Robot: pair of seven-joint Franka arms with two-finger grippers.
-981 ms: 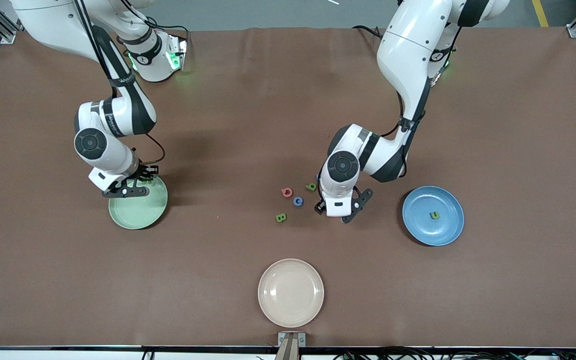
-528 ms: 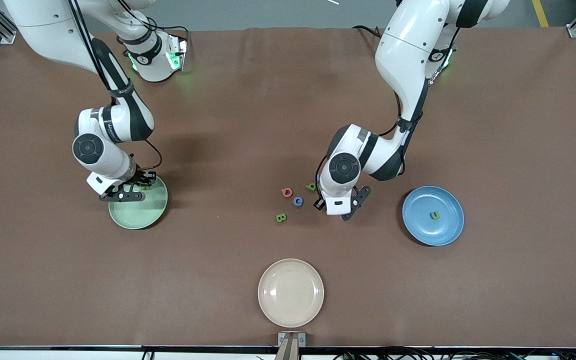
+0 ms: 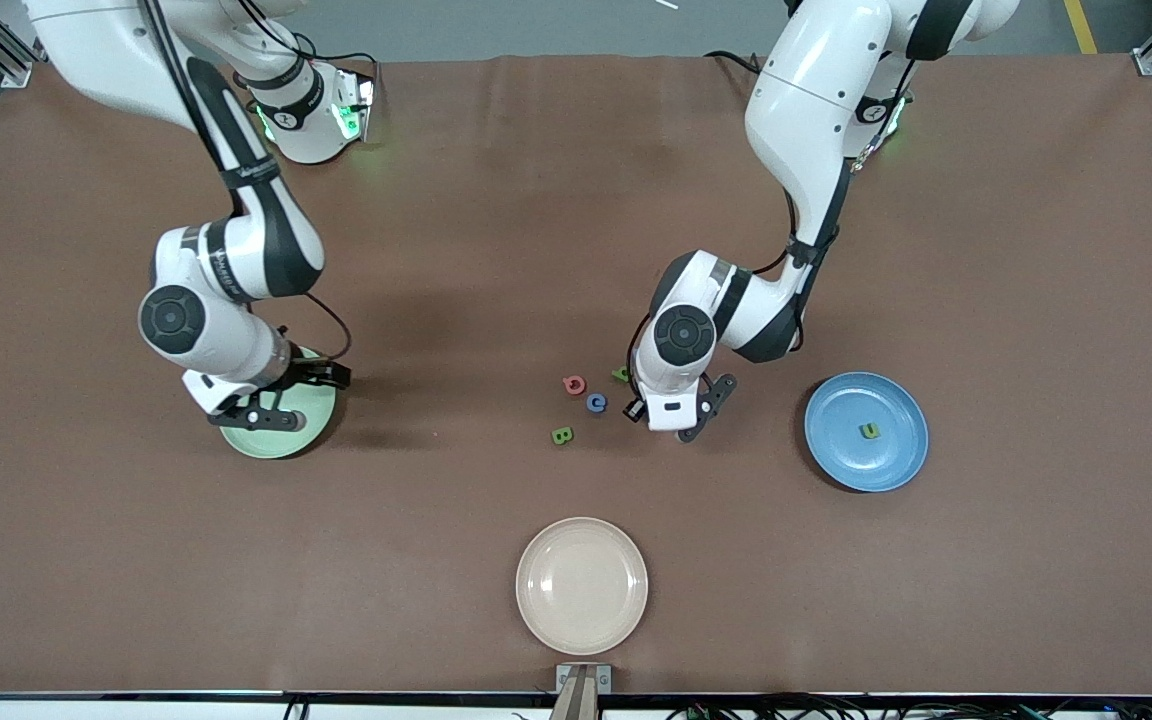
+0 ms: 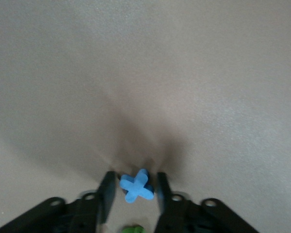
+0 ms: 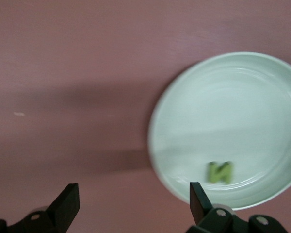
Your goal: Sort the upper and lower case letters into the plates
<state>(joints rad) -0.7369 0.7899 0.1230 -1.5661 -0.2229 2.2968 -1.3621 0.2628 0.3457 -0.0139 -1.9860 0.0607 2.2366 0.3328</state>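
While the left claw [image 4: 134, 187] pinches a blue x [image 4: 136, 186], the right claw [image 5: 131, 201] gapes beside the mint plate [image 5: 242, 97].

Front camera: high, across table [image 3: 1036, 250], faces both arm bases, takes in whole top. Left wrist camera: close, looks down past own fingers [image 4: 106, 194] at bare table. Right wrist camera: close above mint plate [image 5: 262, 102]; plate also in front view.

My two glossy white arms, black bands at the joints, round dark grey joint caps, thin black cables looped alongside, green lights glowing at my bases, black two-finger grippers.
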